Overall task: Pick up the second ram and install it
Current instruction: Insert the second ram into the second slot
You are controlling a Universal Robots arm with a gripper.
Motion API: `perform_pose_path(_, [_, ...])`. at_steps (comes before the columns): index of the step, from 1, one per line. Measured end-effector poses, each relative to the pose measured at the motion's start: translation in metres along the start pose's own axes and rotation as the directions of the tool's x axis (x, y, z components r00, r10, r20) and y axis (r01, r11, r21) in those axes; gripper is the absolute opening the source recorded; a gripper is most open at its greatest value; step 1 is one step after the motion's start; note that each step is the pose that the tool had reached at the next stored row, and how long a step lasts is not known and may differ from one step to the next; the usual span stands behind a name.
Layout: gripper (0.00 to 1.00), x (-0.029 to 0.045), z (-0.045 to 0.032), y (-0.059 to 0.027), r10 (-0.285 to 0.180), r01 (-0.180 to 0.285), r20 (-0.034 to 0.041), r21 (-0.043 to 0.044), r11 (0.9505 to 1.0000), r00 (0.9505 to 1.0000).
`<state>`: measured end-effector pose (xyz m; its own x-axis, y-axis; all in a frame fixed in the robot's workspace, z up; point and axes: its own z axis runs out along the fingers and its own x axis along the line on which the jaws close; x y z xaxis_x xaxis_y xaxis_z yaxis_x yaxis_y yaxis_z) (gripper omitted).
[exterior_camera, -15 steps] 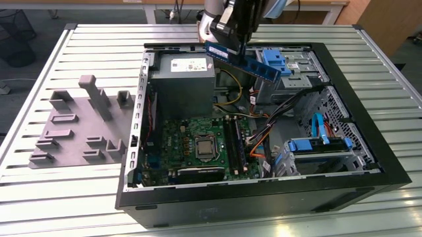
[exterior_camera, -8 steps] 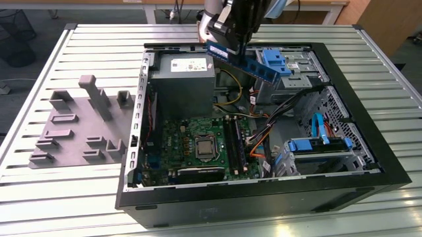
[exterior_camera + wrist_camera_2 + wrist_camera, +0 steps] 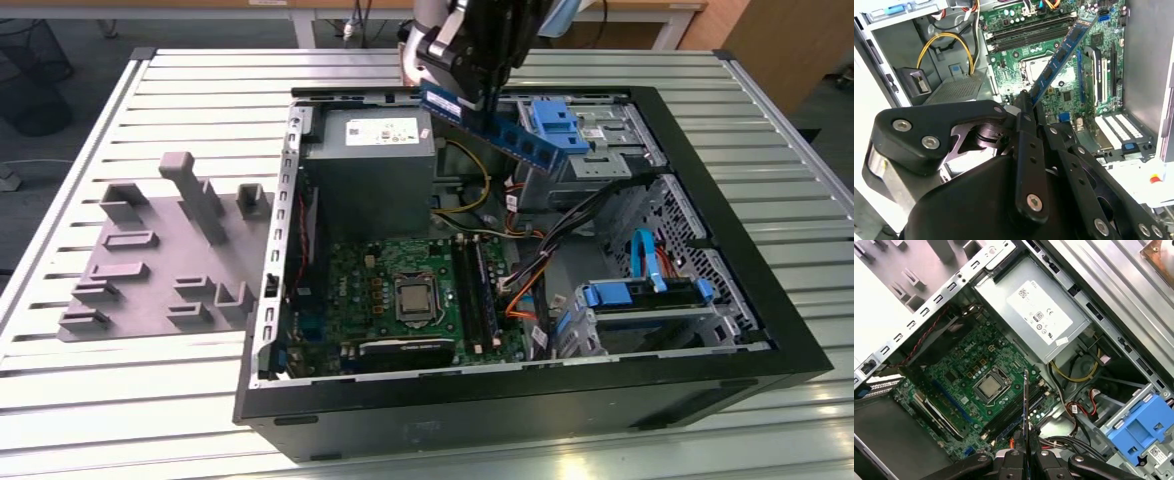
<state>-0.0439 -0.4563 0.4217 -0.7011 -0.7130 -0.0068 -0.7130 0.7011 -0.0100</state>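
The gripper (image 3: 1026, 107) is clamped on the middle of the second ram (image 3: 1061, 55), which hangs above the open case over the motherboard (image 3: 969, 375), so seating it well probably means squaring its edge to the memory slots (image 3: 1014, 412) and lowering evenly

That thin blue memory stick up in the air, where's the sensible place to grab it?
By the middle, pinching its two flat faces, as the pincer does now. The second ram is long, flat and thin, so that leaves its contact edge free.
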Motion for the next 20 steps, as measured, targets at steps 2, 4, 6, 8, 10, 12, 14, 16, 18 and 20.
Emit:
perform_pose_path(2, [0.14,0.0000,0.0000,0.0000,0.018,-0.018,-0.0001,0.0001,0.9998,0.9998])
perform_pose_path(4, [0.14,0.0000,0.0000,0.0000,0.035,-0.035,-0.0003,0.0002,0.9994,0.9994])
perform_pose_path(6, [0.14,0.0000,0.0000,0.0000,0.052,-0.052,-0.0005,0.0004,0.9987,0.9987])
perform_pose_path(8, [0.14,0.0000,0.0000,0.0000,0.067,-0.067,-0.0006,0.0005,0.9978,0.9978])
perform_pose_path(10, [0.14,0.0000,0.0000,0.0000,0.075,-0.075,-0.0007,0.0005,0.9972,0.9972])
perform_pose_path(12, [0.14,0.0000,0.0000,0.0000,0.076,-0.076,-0.0007,0.0006,0.9971,0.9971])
perform_pose_path(14, [0.14,0.0000,0.0000,0.0000,0.076,-0.076,-0.0007,0.0005,0.9971,0.9971])
perform_pose_path(16, [0.14,0.0000,0.0000,0.0000,0.076,-0.076,-0.0007,0.0006,0.9971,0.9971])
perform_pose_path(18, [0.14,0.0000,0.0000,0.0000,0.076,-0.076,-0.0007,0.0005,0.9971,0.9971])
perform_pose_path(20, [0.14,0.0000,0.0000,0.0000,0.077,-0.077,-0.0007,0.0005,0.9970,0.9970])
